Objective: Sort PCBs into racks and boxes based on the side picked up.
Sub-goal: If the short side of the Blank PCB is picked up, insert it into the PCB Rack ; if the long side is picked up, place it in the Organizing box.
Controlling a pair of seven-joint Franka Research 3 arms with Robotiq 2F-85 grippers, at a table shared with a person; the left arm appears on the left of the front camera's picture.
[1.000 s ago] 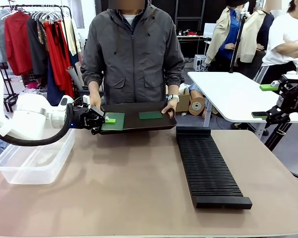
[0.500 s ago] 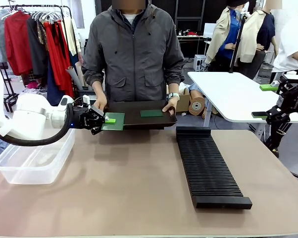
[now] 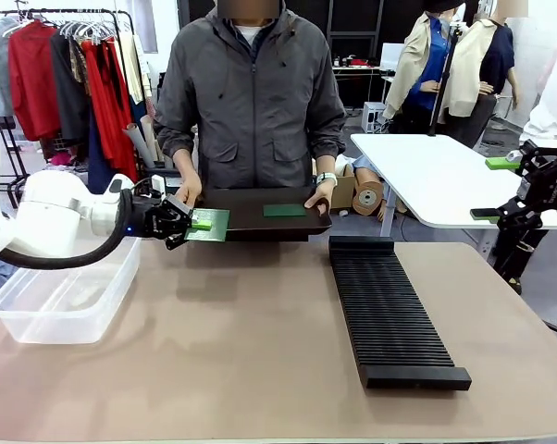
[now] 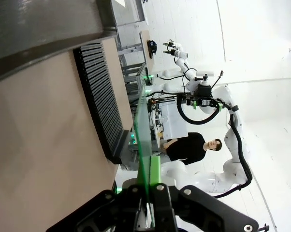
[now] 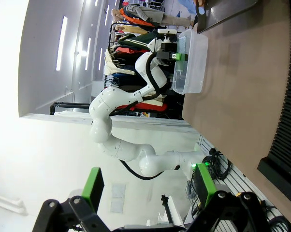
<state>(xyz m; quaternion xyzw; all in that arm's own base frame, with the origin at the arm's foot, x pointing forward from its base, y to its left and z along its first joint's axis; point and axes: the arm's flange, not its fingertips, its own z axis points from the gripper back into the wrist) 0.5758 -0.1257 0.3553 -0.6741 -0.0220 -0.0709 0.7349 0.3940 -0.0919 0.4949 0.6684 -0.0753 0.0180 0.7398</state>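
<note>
Landmark: white table (image 3: pixel 427 176), standing at the back right of the room.
Floor: grey and smooth (image 3: pixel 542 277), running under the white table and in front of it.
Clothes rail: well left of the white table, hung with red, grey and dark garments (image 3: pixel 75 74).
Rolls: brown rolls (image 3: pixel 366 196) beside a cardboard box (image 3: pixel 341 191), low down just left of the white table.
Back: dark recess (image 3: pixel 352 37) behind the white table's left end.
Work table: brown top (image 3: pixel 214 370), nearer the camera than the white table.
Walls: plain white (image 4: pixel 261 48).
Light: long bright strips (image 5: pixel 63 36) on a white surface; even, soft daylight tone.
</note>
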